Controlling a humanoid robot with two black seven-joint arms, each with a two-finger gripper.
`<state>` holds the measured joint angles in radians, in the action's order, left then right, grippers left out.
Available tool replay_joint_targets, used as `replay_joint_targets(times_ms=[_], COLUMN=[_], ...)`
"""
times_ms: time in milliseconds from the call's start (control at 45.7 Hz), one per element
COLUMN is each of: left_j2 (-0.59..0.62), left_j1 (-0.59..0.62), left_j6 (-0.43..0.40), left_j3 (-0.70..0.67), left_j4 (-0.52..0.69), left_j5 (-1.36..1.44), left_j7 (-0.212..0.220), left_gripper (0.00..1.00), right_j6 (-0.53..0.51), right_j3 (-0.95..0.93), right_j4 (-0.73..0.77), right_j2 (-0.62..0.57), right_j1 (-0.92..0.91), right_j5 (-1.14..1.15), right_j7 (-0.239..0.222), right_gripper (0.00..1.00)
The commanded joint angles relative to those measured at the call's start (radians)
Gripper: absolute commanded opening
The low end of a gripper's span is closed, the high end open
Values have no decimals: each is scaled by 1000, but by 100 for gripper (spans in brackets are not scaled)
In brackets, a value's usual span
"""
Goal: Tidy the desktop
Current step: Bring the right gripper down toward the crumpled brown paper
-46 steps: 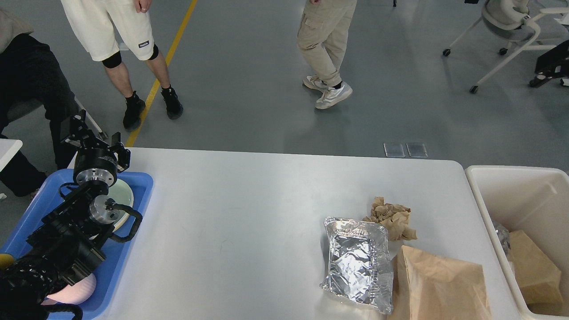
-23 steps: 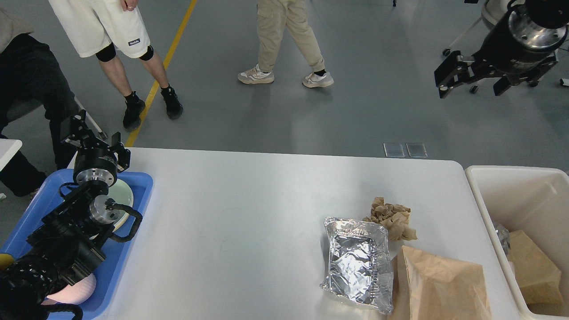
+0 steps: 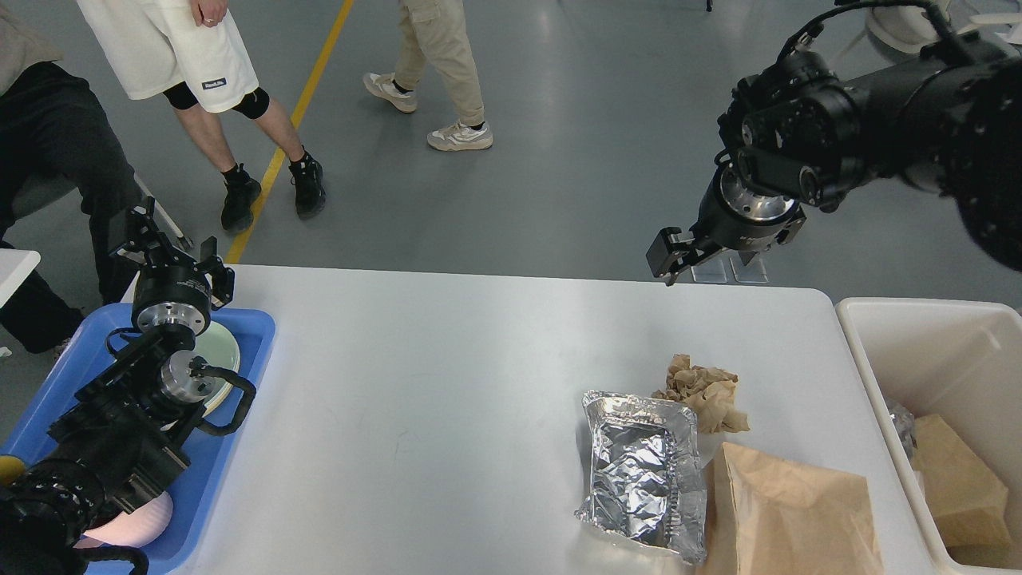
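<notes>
From the head view, the desktop [image 3: 447, 383] spreads across the lower frame, its far edge running straight between two rounded corners, with grey floor beyond it. Its left and middle stretches lie bare and open; the clutter sits toward the near right. There a crumpled foil tray [image 3: 643, 471] lies just beside a brown paper bag [image 3: 786, 519] that runs off the bottom edge, and a crumpled brown paper wad [image 3: 704, 391] touches the foil's far corner. A blue plastic tray [image 3: 239, 399] overlaps the desktop's left edge, holding a pale plate [image 3: 223, 351] and a pink bowl [image 3: 136, 523]. A cream-white bin [image 3: 894, 351] stands against the right edge with brown paper inside. The left gripper [image 3: 164, 247] hangs above the blue tray's far end, fingers spread apart and empty. The right gripper [image 3: 679, 255] hovers over the far edge of the desktop, well apart from the paper wad; whether its fingers are apart or together I cannot tell.
</notes>
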<state>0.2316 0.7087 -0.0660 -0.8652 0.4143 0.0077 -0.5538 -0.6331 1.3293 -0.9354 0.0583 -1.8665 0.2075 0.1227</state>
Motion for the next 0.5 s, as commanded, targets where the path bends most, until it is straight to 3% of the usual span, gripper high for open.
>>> replay_joint_targets(times_ms=[0, 175, 482], left_j2=[0, 0, 0], left_j1=[0, 0, 0], left_j6=[0, 0, 0], left_j3=[0, 0, 0], left_j4=[0, 0, 0], left_j5=[0, 0, 0], left_j7=[0, 0, 0], left_gripper=[96, 96, 96], right_j6=[55, 116, 128], right_j3=[1, 2, 4], right_j4=[47, 128, 282], right_j2=[29, 29, -15], right_j1=[102, 211, 391], right_j5=[21, 47, 47], right_j7=[-2, 0, 0], right_gripper=[99, 99, 99])
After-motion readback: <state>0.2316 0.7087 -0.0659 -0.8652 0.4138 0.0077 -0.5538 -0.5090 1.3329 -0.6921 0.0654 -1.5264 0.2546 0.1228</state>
